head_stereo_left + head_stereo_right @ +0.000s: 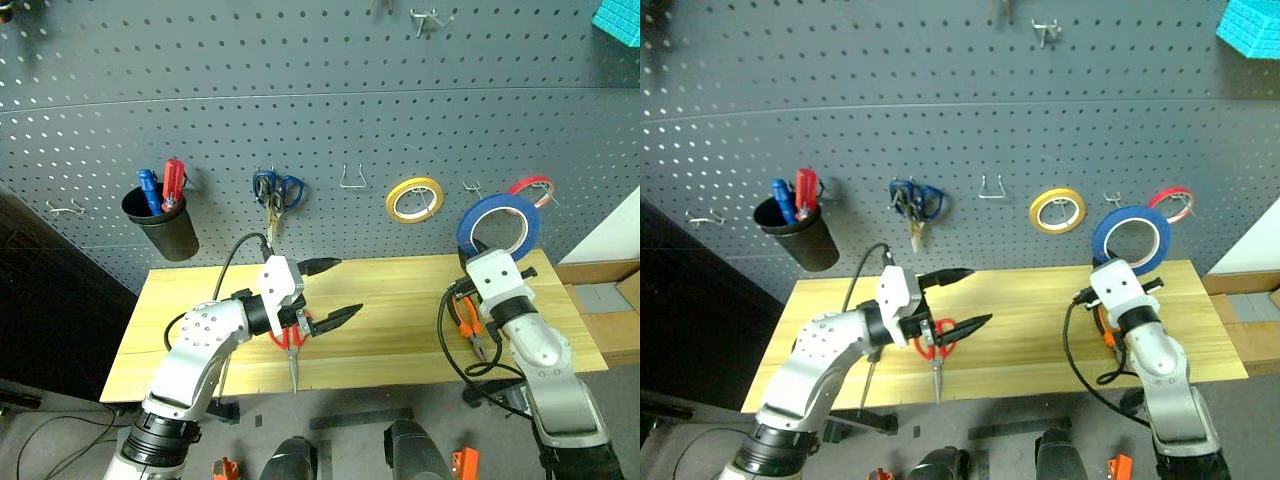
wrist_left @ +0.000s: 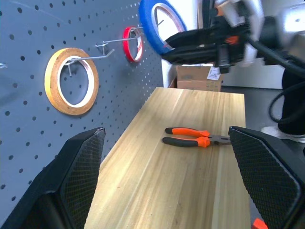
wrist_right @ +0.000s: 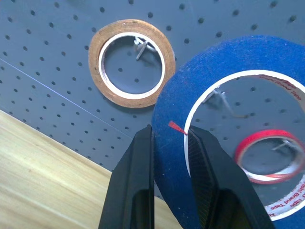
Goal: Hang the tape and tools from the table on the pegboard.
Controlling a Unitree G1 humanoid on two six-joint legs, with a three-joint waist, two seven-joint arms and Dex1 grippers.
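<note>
Pegboard of dark grey, dotted with rows of small holes, spans the wall behind the worktop, a long slab of light yellowish wood. On the board hang, from the left end toward the right, a black cup holding blue- and red-handled tools, blue-handled scissors, a bare metal hook, a yellow tape ring and a red tape ring.

The right gripper is raised in front of the board above the right end of the worktop, its fingers pinched narrow on the wall of the blue tape, one finger outside the ring and one inside it. The ring stands upright, facing the board, between the yellow and the red rings; in the right wrist view the red ring and a hook show through its opening. Whether it touches a hook cannot be told.

The left gripper hovers over the left-middle of the worktop, pointing level toward the right end, its fingers spread wide and holding nothing.

Beneath it, at the front edge, the red-handled scissors lie flat, blades pointing over that edge. The pliers with orange-and-black handles lie flat near the right end, beside the right arm. A slim screwdriver lies near the front edge at the left, largely hidden under the left arm.
</note>
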